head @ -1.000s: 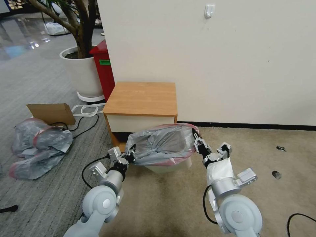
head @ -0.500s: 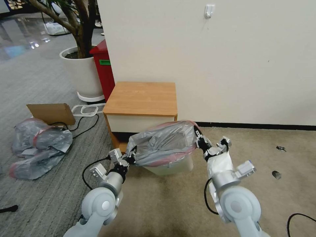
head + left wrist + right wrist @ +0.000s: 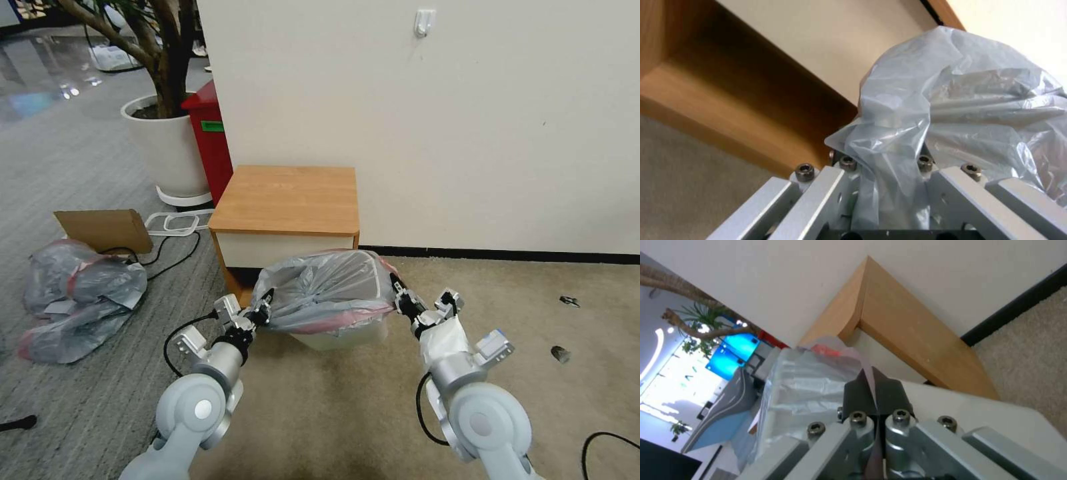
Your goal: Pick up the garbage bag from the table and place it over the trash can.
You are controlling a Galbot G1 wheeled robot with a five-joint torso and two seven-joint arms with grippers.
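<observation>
Garbage bag lowered onto trash can; right gripper fingers pinch rim.

The light-wood counter sits mid-frame against the wall. On the floor, the cream bin stands just in front of it; a heap of bags lies at left.

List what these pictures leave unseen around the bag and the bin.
- Head view: the translucent grey garbage bag with pink-red rim band covers the cream plastic trash can, hiding part of its rim.
- Left wrist view: bunched plastic hides the left hand fingertips.
- Right wrist view: the right hand blocks the can.
</observation>
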